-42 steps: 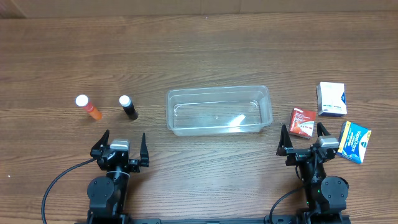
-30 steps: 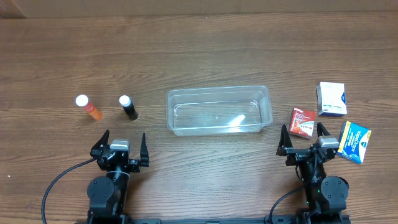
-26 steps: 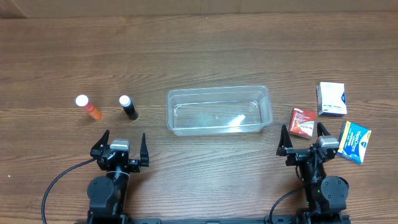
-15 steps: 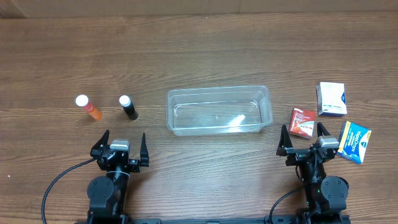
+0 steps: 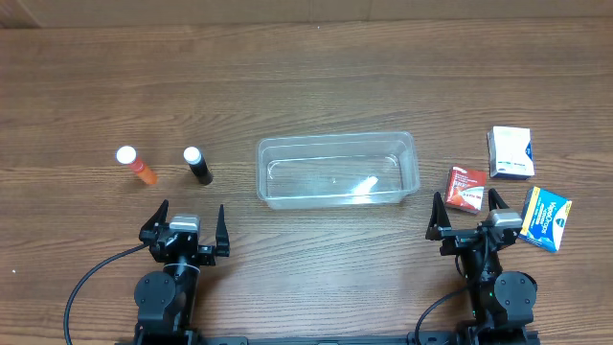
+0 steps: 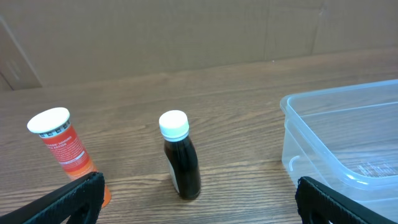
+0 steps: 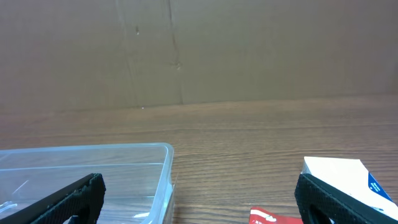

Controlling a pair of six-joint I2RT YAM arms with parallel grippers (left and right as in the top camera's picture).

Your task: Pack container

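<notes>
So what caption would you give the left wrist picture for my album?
Orange white-capped tube and dark white-capped bottle on a wooden table, beside the clear plastic rectangular bin.

The wooden table (image 5: pixel 306 77) carries the clear container (image 5: pixel 335 138) at its middle. At left stand an orange bottle (image 5: pixel 135 165) and a dark bottle (image 5: pixel 198 166). At right lie a red box (image 5: pixel 465 187), a white box (image 5: pixel 510 152) farther back and a blue box (image 5: pixel 545 218) nearer.

Soft, even light fell from above on the table (image 5: pixel 316 77), bright without harshness. The dark bottle (image 5: pixel 198 166) and the orange bottle (image 5: pixel 137 166) cast only faint, short shadows. A small white glare lay on the floor of the container (image 5: pixel 335 140) in the overhead view. All three views were in focus, without motion blur; the right wrist view looked somewhat dimmer.
</notes>
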